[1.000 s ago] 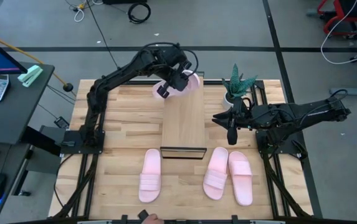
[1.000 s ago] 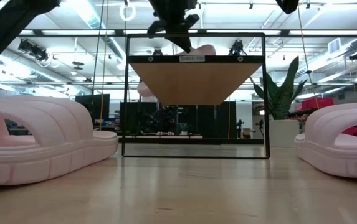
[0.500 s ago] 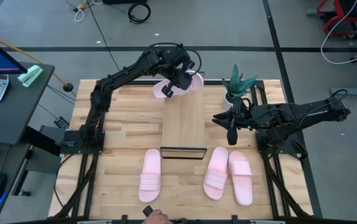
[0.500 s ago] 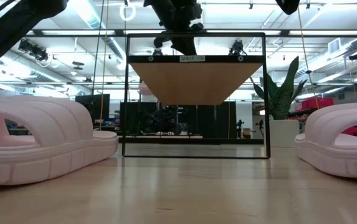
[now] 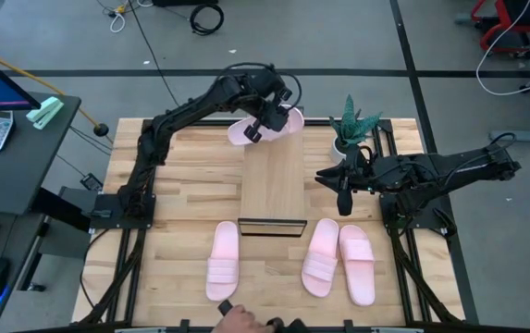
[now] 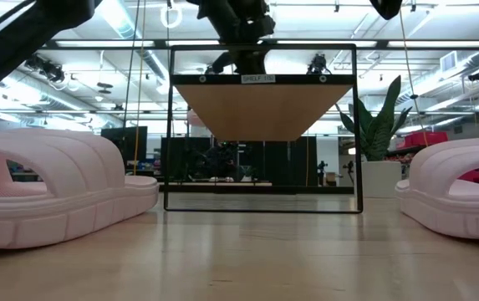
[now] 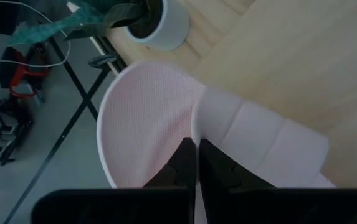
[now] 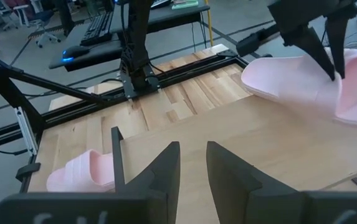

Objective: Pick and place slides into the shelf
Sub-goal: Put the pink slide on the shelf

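Pink slide (image 5: 266,129) held crosswise at shelf (image 5: 273,180) far end, left gripper (image 5: 262,121) jaws clamped on it. Potted plant (image 5: 351,129) just right. Right gripper (image 5: 342,190) beside shelf, jaws slightly apart. Three slides (image 5: 224,260) lengthwise on near tabletop (image 5: 181,194).

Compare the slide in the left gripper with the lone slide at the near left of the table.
The held slide sits at the shelf's far end, gripped at its strap by the left gripper; the lone slide lies untouched on the tabletop. The held one lies crosswise to the shelf; the lone one lies lengthwise. Both are pale pink, same design.
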`<state>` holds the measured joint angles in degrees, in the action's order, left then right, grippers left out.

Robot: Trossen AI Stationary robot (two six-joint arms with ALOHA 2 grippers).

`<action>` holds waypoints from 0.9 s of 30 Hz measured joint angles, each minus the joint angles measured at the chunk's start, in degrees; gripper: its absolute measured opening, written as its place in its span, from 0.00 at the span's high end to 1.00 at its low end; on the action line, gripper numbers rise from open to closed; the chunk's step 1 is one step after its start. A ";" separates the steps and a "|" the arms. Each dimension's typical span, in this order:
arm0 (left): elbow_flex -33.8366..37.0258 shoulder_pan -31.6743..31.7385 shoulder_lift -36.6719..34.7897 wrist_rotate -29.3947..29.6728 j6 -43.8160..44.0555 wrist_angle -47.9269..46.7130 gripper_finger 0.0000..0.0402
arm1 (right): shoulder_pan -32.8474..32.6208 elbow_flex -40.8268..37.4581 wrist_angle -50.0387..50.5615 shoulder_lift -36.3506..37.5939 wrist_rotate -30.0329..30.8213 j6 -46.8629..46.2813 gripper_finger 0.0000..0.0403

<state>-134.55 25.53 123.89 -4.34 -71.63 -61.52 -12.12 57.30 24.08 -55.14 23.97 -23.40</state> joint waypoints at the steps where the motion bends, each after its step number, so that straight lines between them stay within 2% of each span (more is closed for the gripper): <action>1: -0.01 0.12 0.08 -0.04 0.02 0.21 0.98 | 0.00 0.00 -0.01 0.01 0.00 0.01 0.79; 27: -0.01 1.00 1.76 -0.60 -1.49 3.83 0.97 | 0.00 0.00 0.07 0.00 0.00 -1.03 0.79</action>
<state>-134.56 26.52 125.65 -4.94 -73.12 -57.70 -12.12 57.30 24.14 -55.14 23.97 -24.43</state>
